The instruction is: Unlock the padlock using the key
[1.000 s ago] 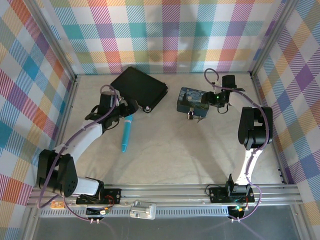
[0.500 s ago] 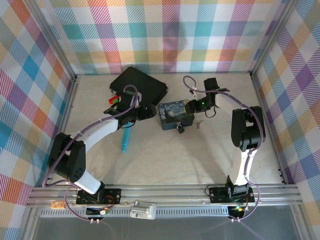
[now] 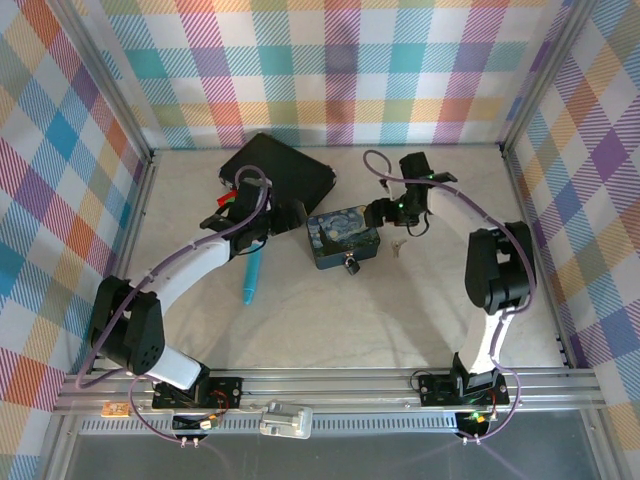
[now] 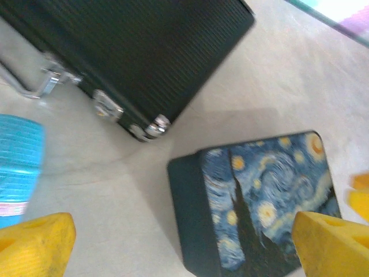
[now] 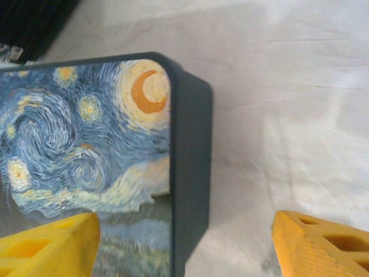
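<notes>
Dark padlock (image 3: 351, 266) at lower edge of tin (image 3: 343, 235), centre frame; key (image 3: 399, 245) lying right of it. Left gripper (image 4: 183, 247) gaping wide, empty, beside tin's left; right gripper (image 5: 184, 245) wide apart astride tin's corner, holding nothing.

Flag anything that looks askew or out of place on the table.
The painted tin sits at a slant, its padlock poking out at the near side. The key lies loose right of it, apart from the padlock. Nothing looks spilled or broken.
</notes>
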Controlling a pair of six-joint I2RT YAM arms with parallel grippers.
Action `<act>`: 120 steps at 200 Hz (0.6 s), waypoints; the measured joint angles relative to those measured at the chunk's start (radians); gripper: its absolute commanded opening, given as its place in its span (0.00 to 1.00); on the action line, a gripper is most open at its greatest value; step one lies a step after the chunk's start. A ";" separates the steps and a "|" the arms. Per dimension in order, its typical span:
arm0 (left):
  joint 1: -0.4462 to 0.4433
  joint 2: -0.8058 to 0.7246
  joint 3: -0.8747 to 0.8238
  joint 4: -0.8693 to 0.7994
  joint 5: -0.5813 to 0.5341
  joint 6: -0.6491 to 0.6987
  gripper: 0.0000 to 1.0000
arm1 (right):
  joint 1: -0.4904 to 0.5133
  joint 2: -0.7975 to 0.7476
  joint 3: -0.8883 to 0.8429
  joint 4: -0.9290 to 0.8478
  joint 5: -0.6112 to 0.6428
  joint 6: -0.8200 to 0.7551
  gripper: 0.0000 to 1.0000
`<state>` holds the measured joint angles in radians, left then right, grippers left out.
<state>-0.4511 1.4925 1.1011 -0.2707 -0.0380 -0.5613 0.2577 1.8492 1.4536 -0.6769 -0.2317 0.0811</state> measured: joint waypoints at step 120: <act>0.000 -0.004 0.009 -0.030 -0.073 -0.106 0.96 | -0.033 -0.041 -0.188 0.022 0.218 0.277 0.68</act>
<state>-0.4511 1.4883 1.1099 -0.3008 -0.1112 -0.6670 0.2249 1.8084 1.2659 -0.6548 -0.0139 0.3584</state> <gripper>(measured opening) 0.957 0.679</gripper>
